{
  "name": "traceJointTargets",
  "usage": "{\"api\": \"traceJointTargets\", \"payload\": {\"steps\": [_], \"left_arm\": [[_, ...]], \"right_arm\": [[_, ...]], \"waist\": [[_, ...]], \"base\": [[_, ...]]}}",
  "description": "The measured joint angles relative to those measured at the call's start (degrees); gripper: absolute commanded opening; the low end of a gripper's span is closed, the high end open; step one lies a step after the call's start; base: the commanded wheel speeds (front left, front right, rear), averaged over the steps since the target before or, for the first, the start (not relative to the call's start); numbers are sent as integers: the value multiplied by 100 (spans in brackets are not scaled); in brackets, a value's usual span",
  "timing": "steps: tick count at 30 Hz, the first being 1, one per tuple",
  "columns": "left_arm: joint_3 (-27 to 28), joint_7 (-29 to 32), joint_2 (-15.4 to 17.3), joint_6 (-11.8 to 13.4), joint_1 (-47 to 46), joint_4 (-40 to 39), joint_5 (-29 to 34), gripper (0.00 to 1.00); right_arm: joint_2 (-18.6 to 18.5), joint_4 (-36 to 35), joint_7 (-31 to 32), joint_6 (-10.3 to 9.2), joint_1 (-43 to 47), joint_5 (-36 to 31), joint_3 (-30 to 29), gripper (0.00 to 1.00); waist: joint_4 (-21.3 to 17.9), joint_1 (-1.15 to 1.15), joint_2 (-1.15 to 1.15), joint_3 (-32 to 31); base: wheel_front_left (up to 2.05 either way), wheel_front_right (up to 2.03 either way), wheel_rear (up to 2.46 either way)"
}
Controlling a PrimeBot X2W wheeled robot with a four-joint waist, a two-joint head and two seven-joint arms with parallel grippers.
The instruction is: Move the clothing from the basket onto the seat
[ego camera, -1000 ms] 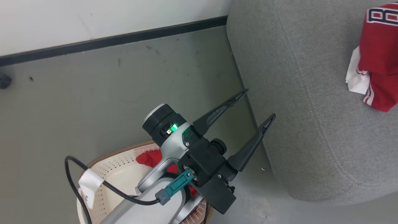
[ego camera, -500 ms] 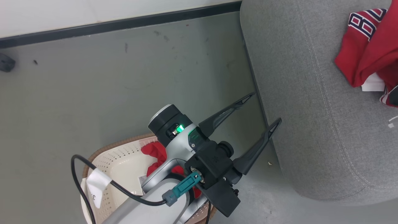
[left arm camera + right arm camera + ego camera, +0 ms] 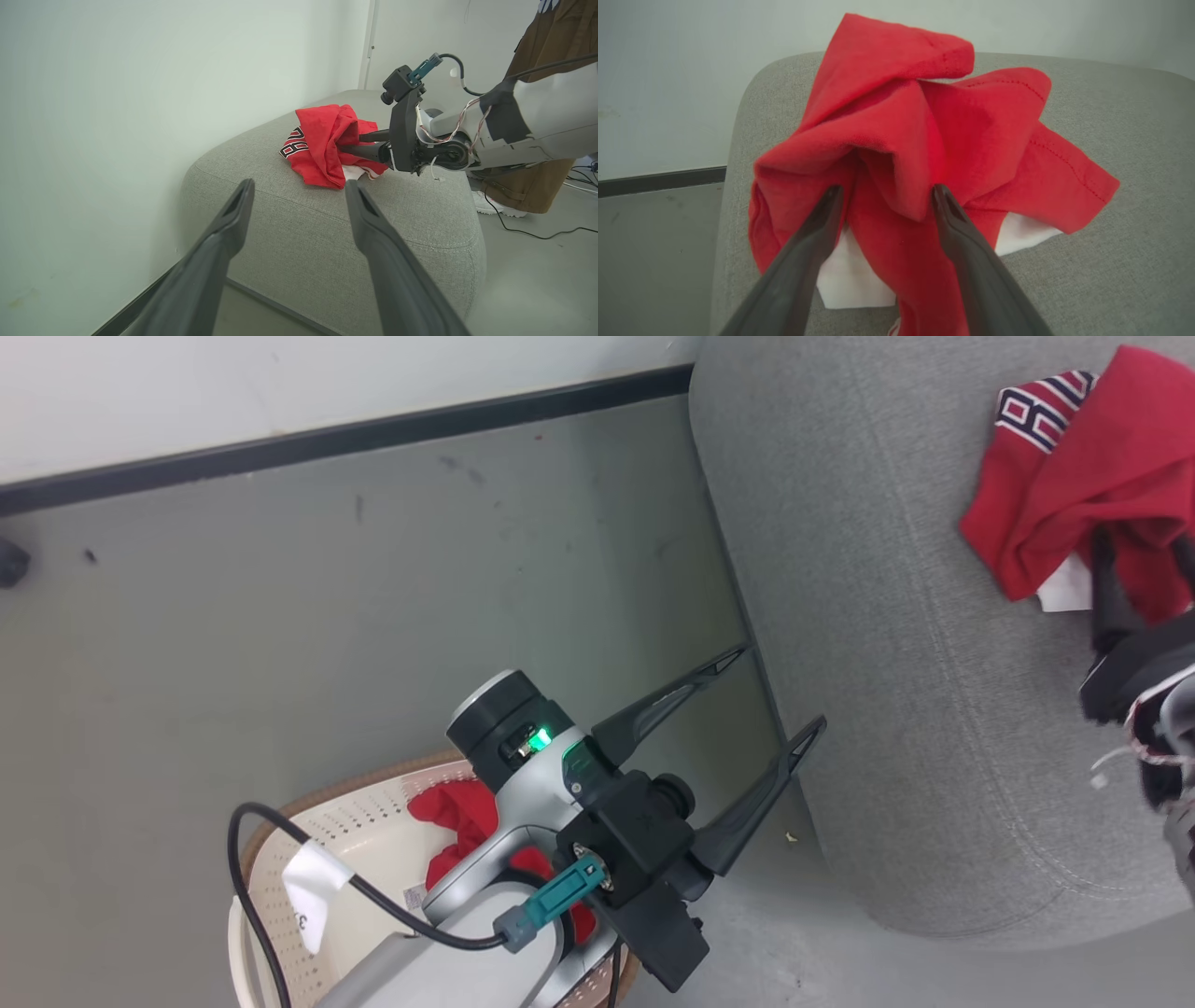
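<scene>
Released since a second ago: right gripper point(image 3: 886, 188), jaws now parted, a loose fold of cloth between them. Item: crumpled bright red sports garment point(image 3: 1064, 467) with white trim and black-and-white lettering, lying on large grey woven-fabric seat cushion point(image 3: 887, 663) at 2 o'clock, well inside its rounded edge. Second red garment point(image 3: 453, 812) in perforated cream-white plastic basket point(image 3: 355, 821), 7 o'clock. Left gripper point(image 3: 779, 687): jaws wide apart, empty, above bare grey floor point(image 3: 373, 616) just beside the seat edge.

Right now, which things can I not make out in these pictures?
- Head view: contents of the basket; the left arm covers most, the bottom edge cuts the rest.
- Head view: the right gripper, blurred and cut by the right edge.
- Left wrist view: the lettering on the clothing, half folded under.
</scene>
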Motion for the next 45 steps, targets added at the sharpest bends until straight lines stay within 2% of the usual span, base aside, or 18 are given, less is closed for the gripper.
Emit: {"api": "traceJointTargets", "payload": {"steps": [13, 21, 28, 35, 45], "left_arm": [[74, -232, 31, 20, 438, 277, -121, 100], [360, -528, 76, 236, 722, 641, -330, 100], [821, -793, 231, 527, 1114, 968, -492, 100], [1313, -912, 415, 873, 1771, 1203, -804, 100], [2047, -1018, 726, 1094, 2641, 1314, -1080, 100]], "right_arm": [[85, -936, 1, 36, 1140, -328, 166, 100], [63, -1867, 1, 14, 1607, -450, 113, 100], [85, -2684, 0, -205, 2080, -597, 26, 100], [350, -3395, 0, -450, 2746, -636, -33, 100], [559, -4250, 0, -844, 3728, -746, -45, 100]], "waist": [[-248, -1, -1, -512], [-248, -1, -1, -922], [-73, -1, -1, -1339], [229, -1, -1, -1789], [746, -1, -2, -2398]], "base": [[0, 0, 0], [0, 0, 0], [0, 0, 0], [0, 0, 0], [0, 0, 0]]}}
